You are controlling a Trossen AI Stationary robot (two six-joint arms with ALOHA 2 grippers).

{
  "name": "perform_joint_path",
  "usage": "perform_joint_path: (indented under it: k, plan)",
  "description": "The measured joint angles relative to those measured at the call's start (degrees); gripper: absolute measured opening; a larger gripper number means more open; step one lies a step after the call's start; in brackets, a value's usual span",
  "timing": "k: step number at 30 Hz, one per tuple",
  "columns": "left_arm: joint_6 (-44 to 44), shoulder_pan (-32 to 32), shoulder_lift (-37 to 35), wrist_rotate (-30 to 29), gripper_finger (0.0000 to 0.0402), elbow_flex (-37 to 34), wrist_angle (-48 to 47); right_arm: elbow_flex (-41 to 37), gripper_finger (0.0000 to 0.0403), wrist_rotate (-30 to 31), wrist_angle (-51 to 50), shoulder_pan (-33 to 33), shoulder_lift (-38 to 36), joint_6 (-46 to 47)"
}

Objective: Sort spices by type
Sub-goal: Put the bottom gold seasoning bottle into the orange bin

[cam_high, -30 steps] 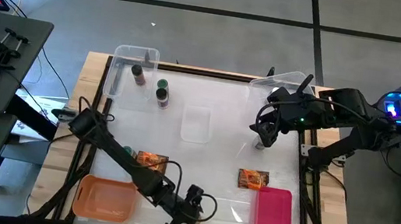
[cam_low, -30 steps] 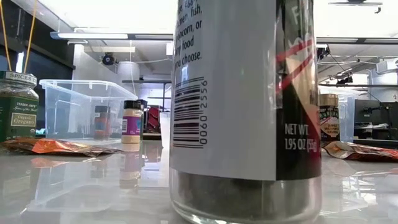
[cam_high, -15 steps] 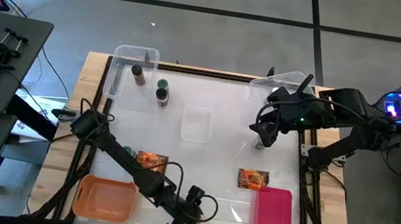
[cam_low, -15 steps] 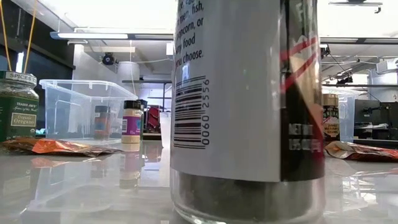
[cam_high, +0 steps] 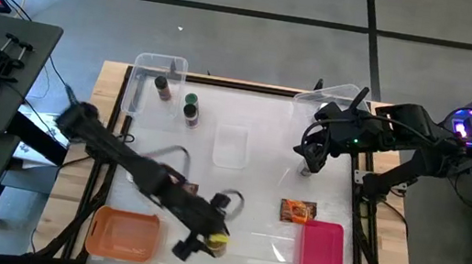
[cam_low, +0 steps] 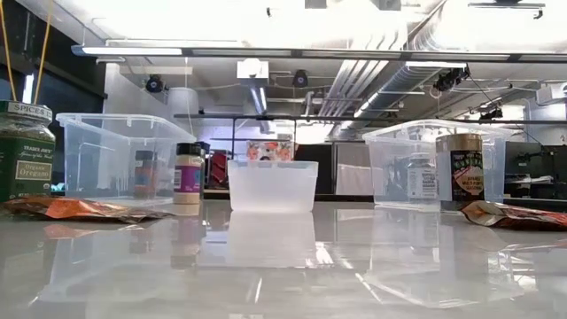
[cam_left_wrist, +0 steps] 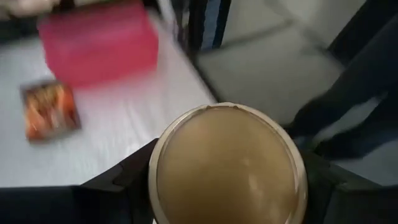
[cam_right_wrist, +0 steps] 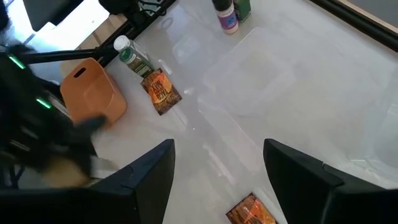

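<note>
Sorting is only beginning, by my reading. Left pincer (cam_high: 207, 237), at about 6 o'clock on the desk (cam_high: 256, 186), is gripping a tan-lidded jar (cam_left_wrist: 227, 165) and holding it above the surface. Right pincer (cam_high: 309, 157) is hanging with jaws apart and nothing between them at 2 o'clock, beside the right tub (cam_high: 338, 98).

Still loose: green-lidded jar (cam_high: 190, 107) at 11 o'clock, two foil packets (cam_high: 297, 212) near 4 and 8 o'clock. Orange tray (cam_high: 122, 234) and pink tray (cam_high: 323, 253) are holding nothing.
</note>
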Motion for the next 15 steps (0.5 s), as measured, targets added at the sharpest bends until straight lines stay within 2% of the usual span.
perform_joint_path:
  k: [5,9,11,15]
  plan:
    - [-1.7,-1.9,-10.1,-0.2,0.0238,0.0,8.6,0.0,0.024,0.2,0.0,0.0,0.0,-1.3]
    - [-0.7,-5.8,-14.9,0.3,0.0238,-2.7,19.6,0.0,0.024,0.2,0.0,0.0,0.0,-1.5]
    - [-0.5,-8.0,-16.5,3.0,0.0238,-5.6,24.9,0.0,0.024,0.3,0.0,0.0,0.0,-1.5]
    - [-3.2,-12.3,-18.6,12.1,0.0238,-11.1,36.6,0.0,0.024,0.7,0.0,0.0,0.0,-1.5]
